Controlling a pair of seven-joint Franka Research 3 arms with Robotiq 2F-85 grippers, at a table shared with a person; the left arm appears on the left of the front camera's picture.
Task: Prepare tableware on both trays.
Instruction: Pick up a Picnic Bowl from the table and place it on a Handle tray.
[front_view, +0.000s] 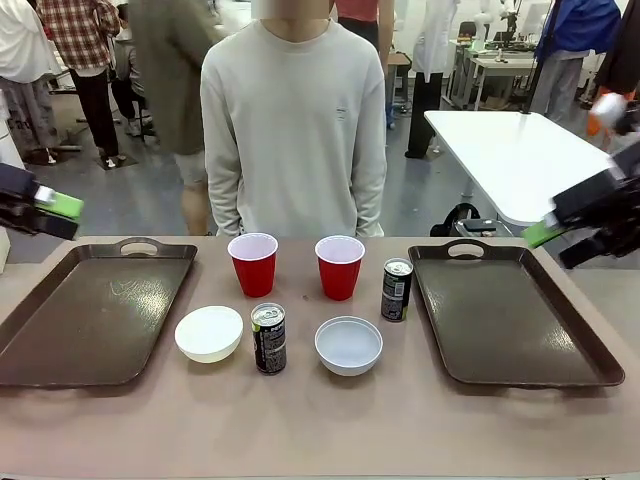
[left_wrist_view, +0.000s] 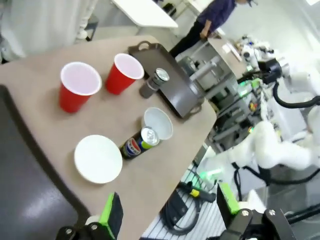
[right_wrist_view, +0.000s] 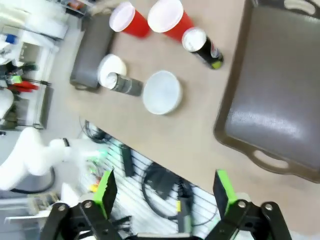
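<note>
Two dark brown trays lie bare, one at the left (front_view: 90, 310) and one at the right (front_view: 510, 310). Between them stand two red cups (front_view: 253, 265) (front_view: 339, 268), a white bowl (front_view: 209, 333), a grey-blue bowl (front_view: 348, 345) and two dark cans (front_view: 268, 338) (front_view: 396, 289). My left gripper (front_view: 50, 213) hovers open above the left tray's far corner. My right gripper (front_view: 560, 235) hangs open past the right tray's far right corner. From the left wrist, the open left gripper (left_wrist_view: 169, 207) looks down on the white bowl (left_wrist_view: 98, 158). Off to the side of the open right gripper (right_wrist_view: 165, 192) lies the right tray (right_wrist_view: 280, 100).
A person (front_view: 293, 130) stands at the far edge of the table, just behind the cups, hands out of sight. A white table (front_view: 520, 150) stands behind at the right. Bare tabletop (front_view: 320, 420) runs along the near edge.
</note>
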